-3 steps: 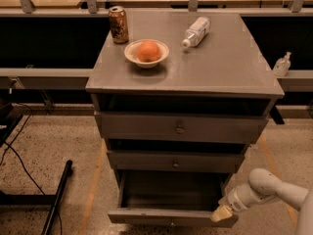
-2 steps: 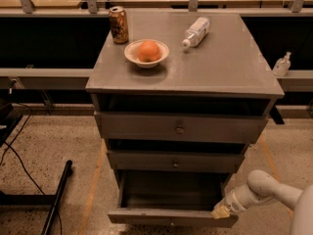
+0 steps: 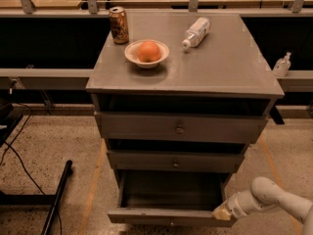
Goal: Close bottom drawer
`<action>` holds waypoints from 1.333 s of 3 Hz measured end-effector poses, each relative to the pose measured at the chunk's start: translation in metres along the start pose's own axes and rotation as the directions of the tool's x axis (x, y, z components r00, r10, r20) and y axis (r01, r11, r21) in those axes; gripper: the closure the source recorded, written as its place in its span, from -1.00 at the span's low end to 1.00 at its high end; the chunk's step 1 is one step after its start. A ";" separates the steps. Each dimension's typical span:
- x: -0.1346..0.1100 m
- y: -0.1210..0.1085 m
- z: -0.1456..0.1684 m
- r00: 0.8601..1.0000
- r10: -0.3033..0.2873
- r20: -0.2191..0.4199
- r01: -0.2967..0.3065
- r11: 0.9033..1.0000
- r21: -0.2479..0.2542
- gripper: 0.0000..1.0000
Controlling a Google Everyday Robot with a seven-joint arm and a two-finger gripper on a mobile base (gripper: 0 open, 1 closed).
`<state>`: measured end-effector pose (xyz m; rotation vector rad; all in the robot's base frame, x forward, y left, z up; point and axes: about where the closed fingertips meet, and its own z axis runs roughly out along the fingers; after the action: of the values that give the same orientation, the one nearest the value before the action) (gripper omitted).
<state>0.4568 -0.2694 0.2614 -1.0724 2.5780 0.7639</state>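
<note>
Up on the grey bench (image 3: 220, 67), at far left, stands a drink can (image 3: 119, 25), then a bowl (image 3: 132, 56) holding an orange (image 3: 149, 51), then a bottle (image 3: 196, 32) lying on its side. Below, the bottom drawer (image 3: 166, 215) is pulled out toward the near side. The gripper (image 3: 222, 213) rests against its right front corner; how its jaws stand cannot be told.

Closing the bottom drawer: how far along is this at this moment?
Done: the approach. The gripper sits low at the right end of the front of the bottom drawer, seemingly against it. In hand: the push, at most just starting, since the drawer stands pulled well out with its inside in view. Left: nearly everything, sliding it in until its front lines up under the middle drawer.
</note>
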 end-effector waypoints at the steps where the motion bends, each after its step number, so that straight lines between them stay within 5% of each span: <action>1: 0.009 0.006 0.010 0.997 -0.052 0.055 0.049 0.997 0.061 1.00; 2: 0.005 -0.006 0.011 0.996 -0.055 0.075 0.046 0.992 0.117 1.00; 4: 0.020 -0.004 0.029 0.998 -0.050 0.039 0.047 0.995 0.086 1.00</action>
<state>0.4470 -0.2676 0.2279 -1.0779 2.5161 0.6511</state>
